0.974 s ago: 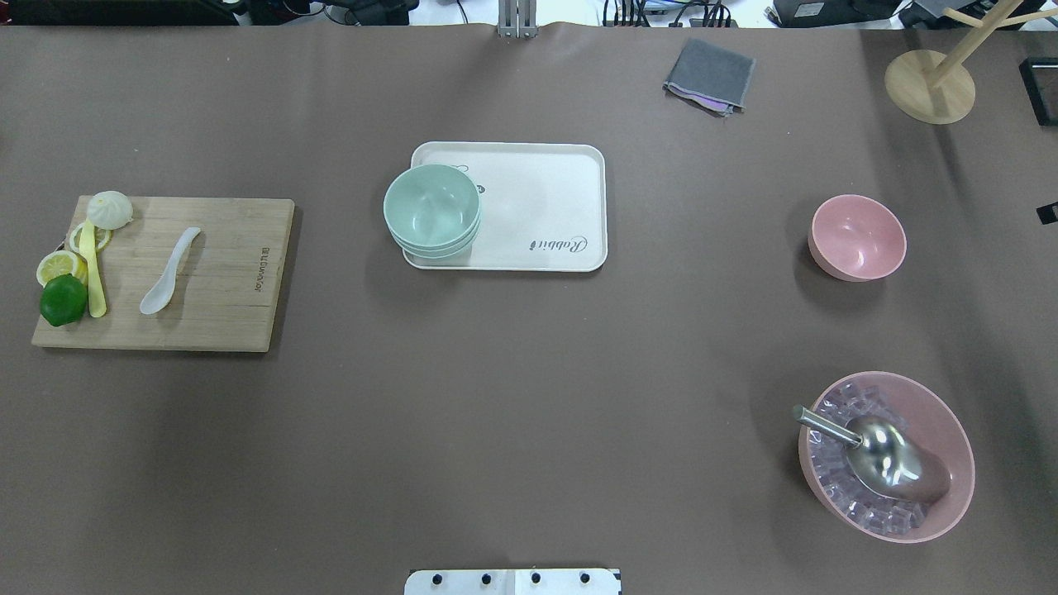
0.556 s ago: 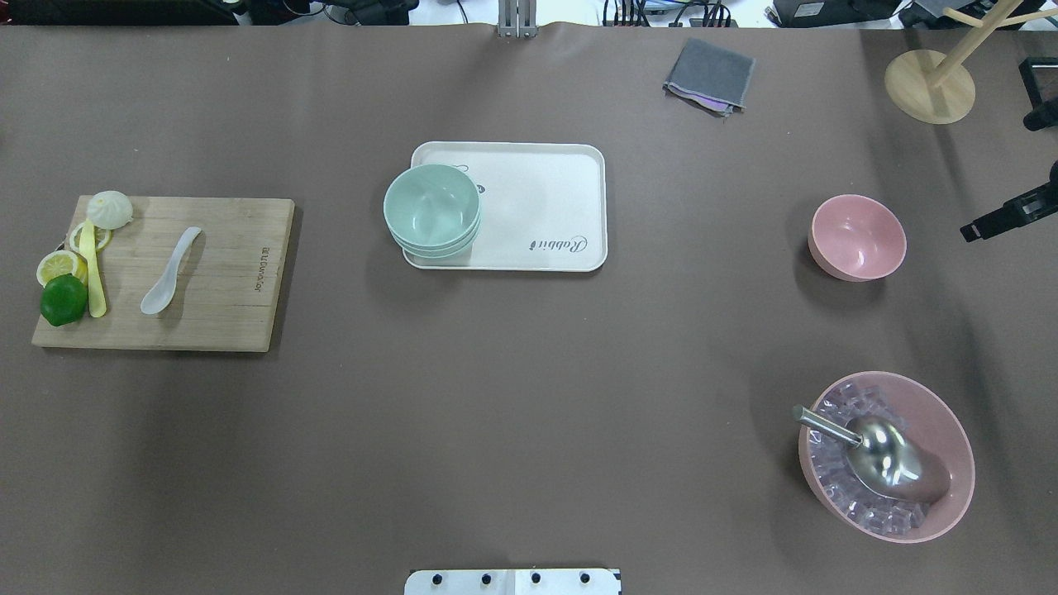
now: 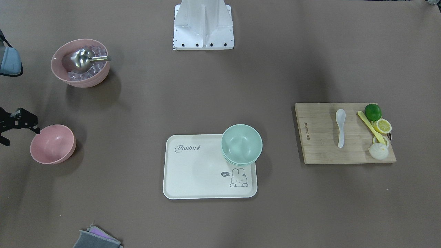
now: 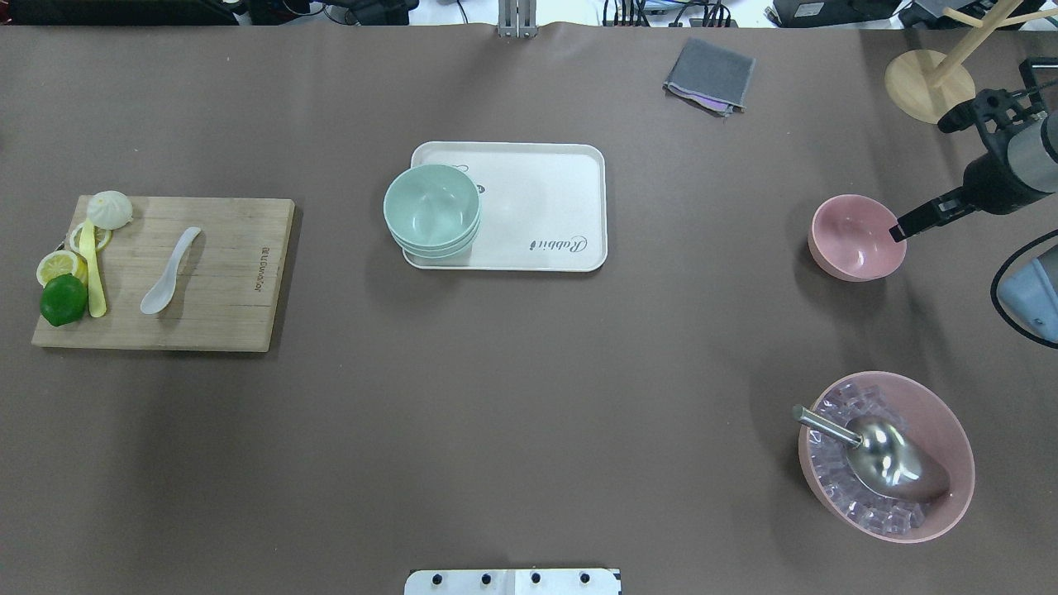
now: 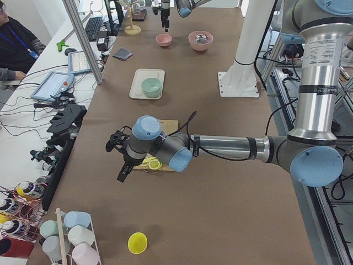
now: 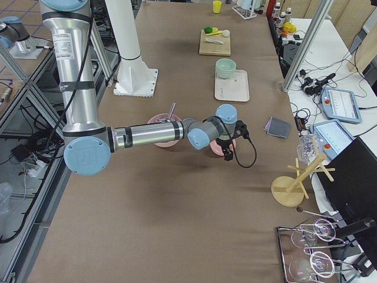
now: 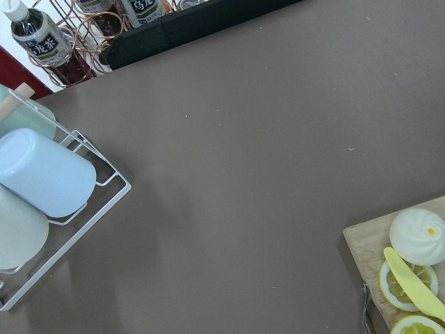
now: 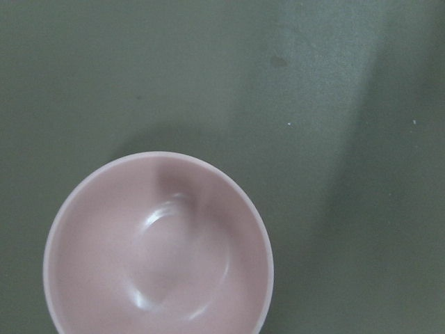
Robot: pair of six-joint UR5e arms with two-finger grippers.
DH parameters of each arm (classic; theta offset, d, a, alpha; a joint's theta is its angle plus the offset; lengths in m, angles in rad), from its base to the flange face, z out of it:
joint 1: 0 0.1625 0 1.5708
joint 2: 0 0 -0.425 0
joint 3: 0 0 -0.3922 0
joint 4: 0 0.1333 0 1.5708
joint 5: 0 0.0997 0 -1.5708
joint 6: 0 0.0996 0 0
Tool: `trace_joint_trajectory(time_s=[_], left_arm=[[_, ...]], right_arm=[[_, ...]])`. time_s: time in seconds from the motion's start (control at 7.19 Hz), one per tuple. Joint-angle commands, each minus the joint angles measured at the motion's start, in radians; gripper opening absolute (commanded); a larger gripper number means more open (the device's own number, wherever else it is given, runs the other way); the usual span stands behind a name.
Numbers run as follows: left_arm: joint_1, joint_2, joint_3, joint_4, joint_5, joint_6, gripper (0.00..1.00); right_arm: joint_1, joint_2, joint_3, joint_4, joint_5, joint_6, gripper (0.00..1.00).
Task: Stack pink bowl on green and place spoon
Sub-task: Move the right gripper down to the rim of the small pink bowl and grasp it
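Front-facing: smooth round pink bowl (image 3: 52,144) sat alone on matte brown table (image 3: 137,103), right gripper (image 3: 20,120) beside its rim.
Overhead: green bowls (image 4: 431,207) stacked on tray (image 4: 545,198) corner; white spoon (image 4: 169,271) on wooden board (image 4: 231,273); open table between.
Left side: left gripper (image 5: 122,165) near board; jaw state unclear for both.

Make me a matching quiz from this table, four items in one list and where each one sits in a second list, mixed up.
1 small pink bowl
2 green bowls
3 white spoon
4 metal scoop

A on the wooden board
B in the big bowl of ice
C on the tray
D on the bare table

Pairs: 1-D, 2-C, 3-A, 4-B
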Motion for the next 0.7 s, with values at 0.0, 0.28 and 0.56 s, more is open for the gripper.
trace_joint_trajectory(time_s=[0.0, 0.28, 0.56], left_arm=[[0.000, 0.003, 0.000, 0.000, 0.000, 0.000, 0.98], [0.005, 0.005, 0.000, -0.009, 0.001, -0.002, 0.98], [0.006, 0.005, 0.000, -0.011, 0.001, -0.003, 0.98]], right_arm=[[-0.019, 0.038, -0.023, 0.000, -0.059, 0.119, 0.92], [-0.050, 0.039, -0.045, 0.000, -0.111, 0.144, 0.79], [-0.059, 0.038, -0.054, 0.000, -0.113, 0.144, 0.77]])
